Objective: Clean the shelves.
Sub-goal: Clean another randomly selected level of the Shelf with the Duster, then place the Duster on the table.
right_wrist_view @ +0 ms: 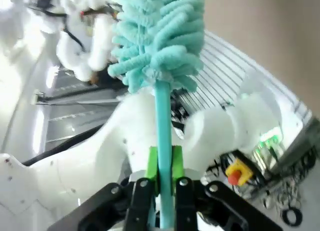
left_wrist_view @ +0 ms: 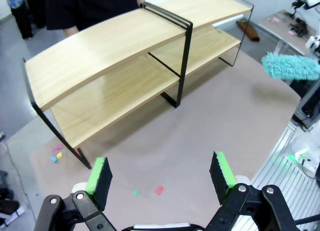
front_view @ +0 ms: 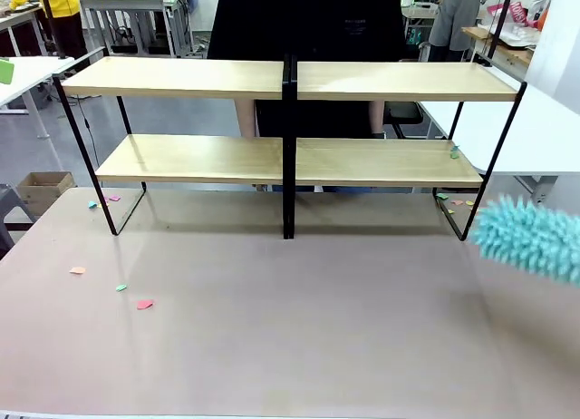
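Left jaws: black two-finger left gripper (left_wrist_view: 161, 177) with green pads, spread wide and holding nothing, hovering over the bare beige desk (front_view: 299, 337); a few small coloured paper scraps (left_wrist_view: 158, 190) lie on the desk just ahead of the pads.
Right jaws: right gripper (right_wrist_view: 162, 167) closed tight on the thin teal handle of a fluffy turquoise microfibre duster (right_wrist_view: 160, 36), whose head stands straight out beyond the fingertips.
Duster from across the room: the fluffy head (front_view: 530, 239) hangs in the air at the robot's right edge of the desk, apart from the rack and not touching any board.
Shelves: the wide two-tier rack of light-wood boards in a thin black metal frame (front_view: 288, 120) stands at the far side of the desk, well beyond both pairs of jaws; the duster sits off its right end, nearer the lower board than the upper.
Debris: one small green scrap (front_view: 454, 151) rests on the lower right board, close to the duster's side.
Person: someone in dark clothing stands behind the rack.
Step in hand: as I read it, the tool is gripped and the approach is under way; no wiping yet.
Next move: likely swing the duster head inward onto the lower right board and sweep along it, clearing the black end frame.
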